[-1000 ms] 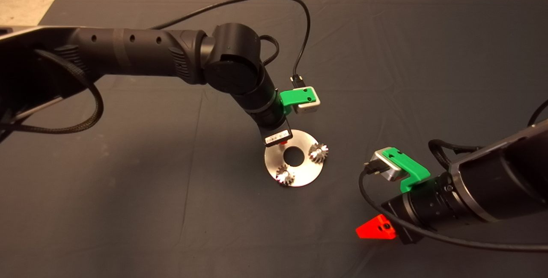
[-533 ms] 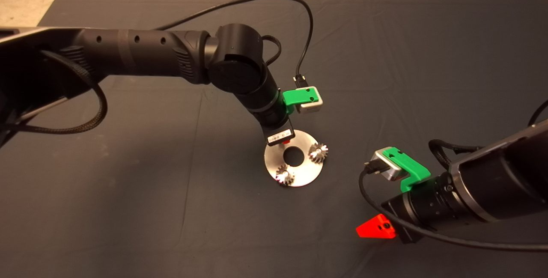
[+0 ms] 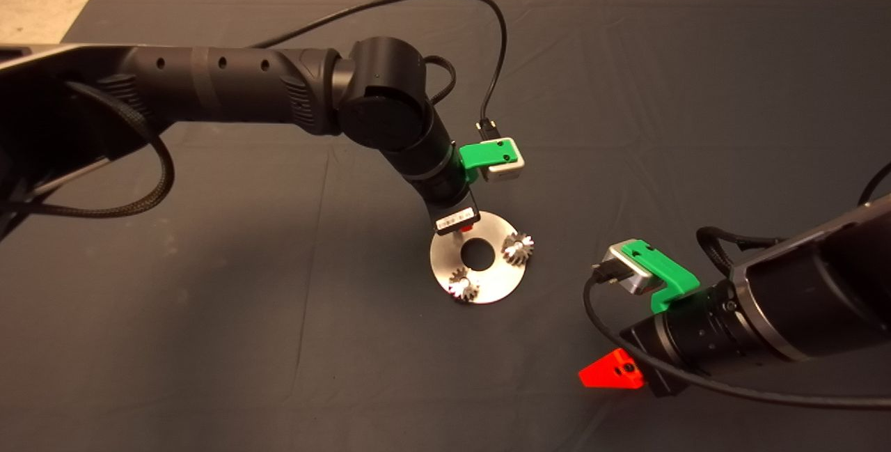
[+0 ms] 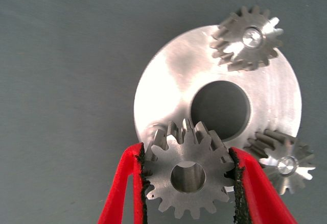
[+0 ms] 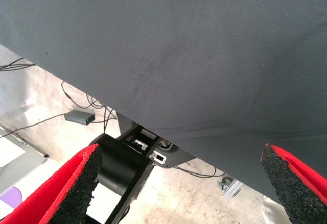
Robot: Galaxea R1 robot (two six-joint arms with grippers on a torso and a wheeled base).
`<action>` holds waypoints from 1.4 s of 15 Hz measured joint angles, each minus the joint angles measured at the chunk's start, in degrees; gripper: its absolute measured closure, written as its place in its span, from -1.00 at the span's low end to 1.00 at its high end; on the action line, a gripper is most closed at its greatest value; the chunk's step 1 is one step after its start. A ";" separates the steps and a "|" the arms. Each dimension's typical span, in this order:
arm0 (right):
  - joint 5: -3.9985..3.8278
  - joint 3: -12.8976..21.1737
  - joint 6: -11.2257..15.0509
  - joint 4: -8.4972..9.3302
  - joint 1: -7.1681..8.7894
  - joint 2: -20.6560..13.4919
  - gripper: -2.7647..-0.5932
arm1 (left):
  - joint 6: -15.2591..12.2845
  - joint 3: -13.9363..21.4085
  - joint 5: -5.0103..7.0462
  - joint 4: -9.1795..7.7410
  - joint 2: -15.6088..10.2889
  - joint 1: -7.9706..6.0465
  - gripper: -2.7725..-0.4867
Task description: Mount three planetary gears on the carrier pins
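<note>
Head view: two gears (image 3: 517, 248) (image 3: 463, 284) sitting on pins on the disc (image 3: 498, 278), in the middle of the mat (image 3: 209, 299). Left gripper (image 3: 462, 228) low over the far edge of the disc, mostly hidden under its own wrist, only a bit of red showing. Third pin not seen here, covered by that wrist. Right gripper (image 3: 611, 371) waiting near the lower right, well apart from the disc.

Left wrist view: left gripper (image 4: 189, 178) squeezing the third gear (image 4: 188, 174) by its teeth, one red finger (image 4: 125, 183) on each side. Gear held flat over the edge of the disc (image 4: 168, 76), beside the big centre hole. Other two gears (image 4: 249, 38) (image 4: 283, 160) already down on pins, pin tops shining in their middles. Through the held gear's hole, something grey, hard to tell if pin or plate. A small bump by the disc edge next to the held gear, maybe the last pin, not clear. So: two done, one left, looks close to going on.

Right wrist view: right gripper (image 5: 186, 188) spread wide, holding nothing, with only fingertips showing. Mat edge (image 5: 179, 55), floor and cables beyond.
</note>
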 joint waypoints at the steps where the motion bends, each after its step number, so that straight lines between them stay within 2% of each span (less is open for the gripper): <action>1: 0.01 0.00 0.00 -0.02 0.00 0.00 -0.61 | 0.00 0.00 -0.08 0.00 -0.01 0.52 0.79; 6: -0.02 0.38 0.00 -0.02 0.00 0.00 -0.61 | 0.05 0.00 -0.09 0.41 -0.01 0.93 0.79; 8: -0.02 0.38 0.00 -0.02 0.00 0.00 -0.61 | 1.93 -0.76 -0.16 0.40 0.00 1.05 0.79; 11: -0.02 0.38 0.00 -0.02 0.00 0.00 -0.61 | 2.39 -2.15 -0.23 0.55 -0.01 1.91 0.79; 13: -0.02 0.38 0.00 -0.02 0.00 0.00 -0.61 | 2.89 -2.17 -0.39 0.57 -0.01 1.90 0.79; 15: -0.02 0.38 0.00 -0.02 0.00 0.00 -0.61 | 3.28 -2.71 -1.17 0.57 0.10 1.90 0.79; 21: -0.02 0.38 0.00 -0.02 0.00 0.00 -0.61 | 4.11 -3.63 -1.24 0.57 0.11 1.90 0.79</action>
